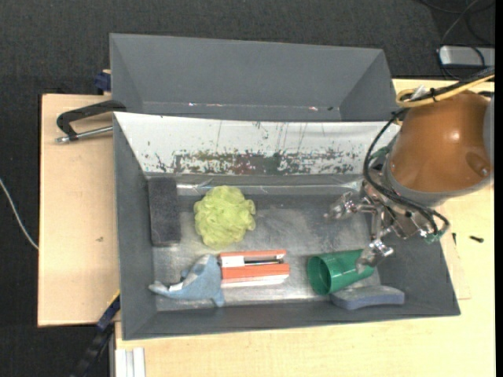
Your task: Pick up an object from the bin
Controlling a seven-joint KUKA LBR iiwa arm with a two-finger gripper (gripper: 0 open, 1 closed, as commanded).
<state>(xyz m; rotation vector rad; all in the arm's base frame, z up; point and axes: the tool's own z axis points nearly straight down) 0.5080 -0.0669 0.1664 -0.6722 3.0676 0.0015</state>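
— Dark carpet (47, 22) all round, a pale board (75, 210) on it, and the grey bin (130, 234) sits on that. Where's the action?
— Down at the arm's end of the bin. The gripper (360, 232) is low over the floor, its two fingers (382, 248) spread wide, bare metal between them.
— Touching anything?
— One fingertip is right at the base of a green cup (330, 274). The cup lies on its side, mouth facing away from the arm. Contact I can't call.
— And the arm?
— It's in over the rim, orange cover (440, 144) above the wrist, pointing down.
— What else, going outward?
— A flat blue-grey pad (377, 296) just past the cup. Then an orange-and-white box (253, 267), with a blue fish toy (192, 283) beyond it. A yellow-green fluffy lump (225, 215) lies well apart, and farthest off is a dark foam block (163, 210).
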